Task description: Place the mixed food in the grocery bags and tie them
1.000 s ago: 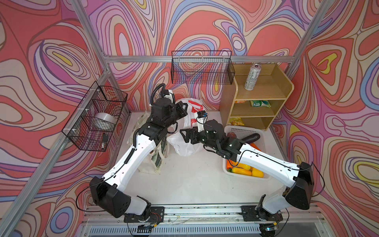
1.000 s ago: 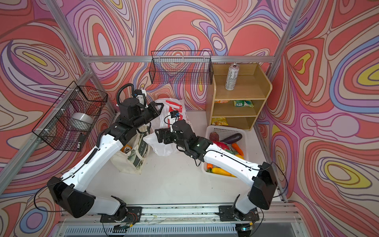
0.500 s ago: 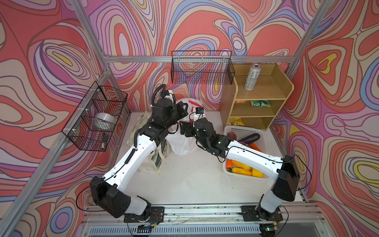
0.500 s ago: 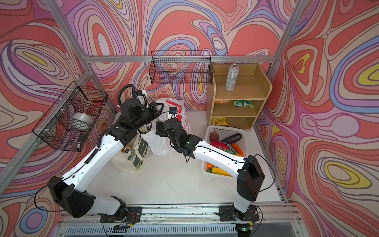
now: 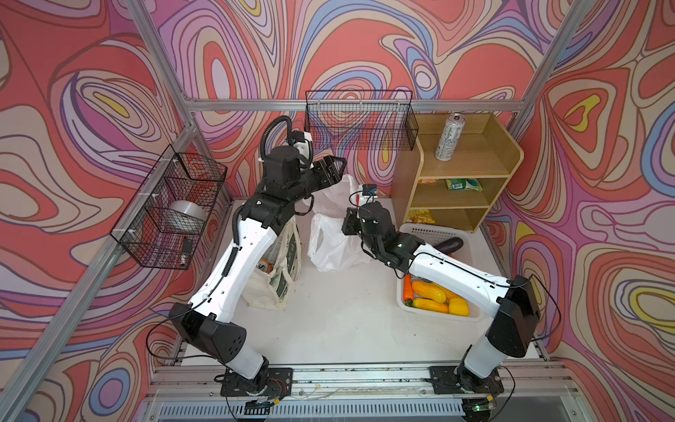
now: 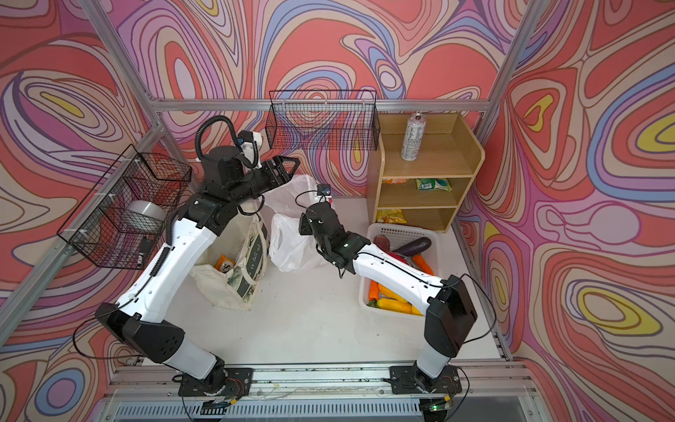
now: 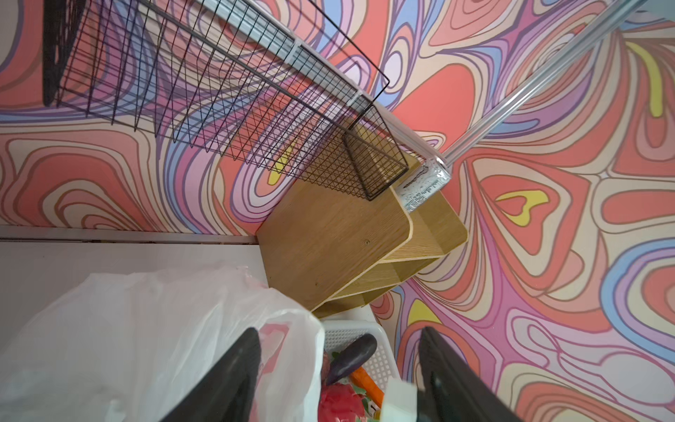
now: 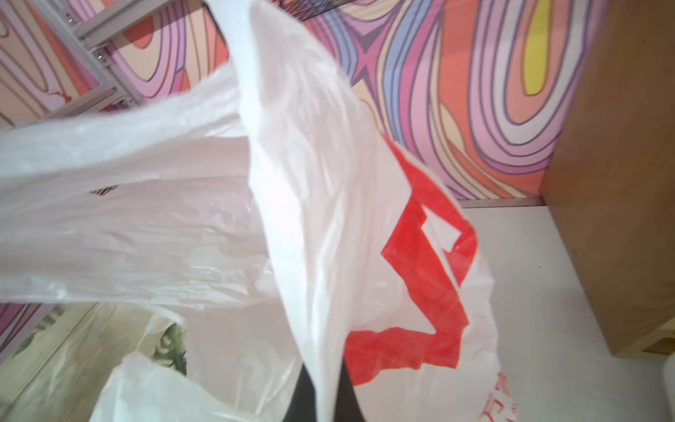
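The white plastic grocery bag point(image 5: 333, 252) point(image 6: 292, 246) with red print point(image 8: 423, 255) stands upright mid-table. My right gripper point(image 5: 347, 223) point(image 8: 321, 398) is shut on a strip of its upper edge. My left gripper point(image 5: 333, 167) point(image 7: 339, 369) hangs open above the bag, holding nothing. The cream canvas tote point(image 5: 279, 283) point(image 6: 233, 288) stands under my left arm with a packet inside. An eggplant point(image 5: 448, 244), a carrot point(image 5: 408, 286) and yellow vegetables point(image 5: 433, 294) lie in the white basket point(image 5: 427, 232). A silver can point(image 5: 449, 140) tops the shelf.
The wooden shelf unit point(image 5: 475, 164) at the back right holds a green packet point(image 5: 464, 184) and a yellow packet point(image 5: 420, 217). A black wire basket point(image 5: 359, 124) hangs on the back wall. Another wire basket point(image 5: 171, 204) on the left wall holds a silver tape roll.
My left gripper has opened, let go of the plastic bag and risen. My right gripper reached in to the bag and shut on its edge. The bag still stands.
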